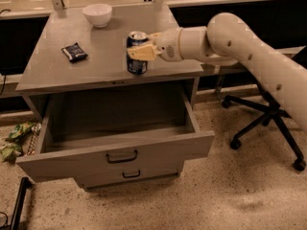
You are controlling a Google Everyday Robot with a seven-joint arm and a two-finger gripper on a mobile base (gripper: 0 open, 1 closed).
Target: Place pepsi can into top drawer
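Observation:
The pepsi can (136, 61), dark blue with a silver top, stands upright near the front edge of the grey cabinet top (72, 73). My gripper (142, 52) reaches in from the right, and its pale fingers (144, 53) are shut around the can's upper half. I cannot tell whether the can's base touches the top or is just above it. The top drawer (158, 150) is pulled wide open right below the can and holds nothing. Its dark curved handle (121, 156) is on the front panel.
A white bowl (97, 14) sits at the back of the cabinet top and a flat dark snack packet (75, 52) at its left. The lower drawer (131, 175) is closed. An office chair base (266, 119) stands to the right. Green wrappers (17, 137) lie on the floor at the left.

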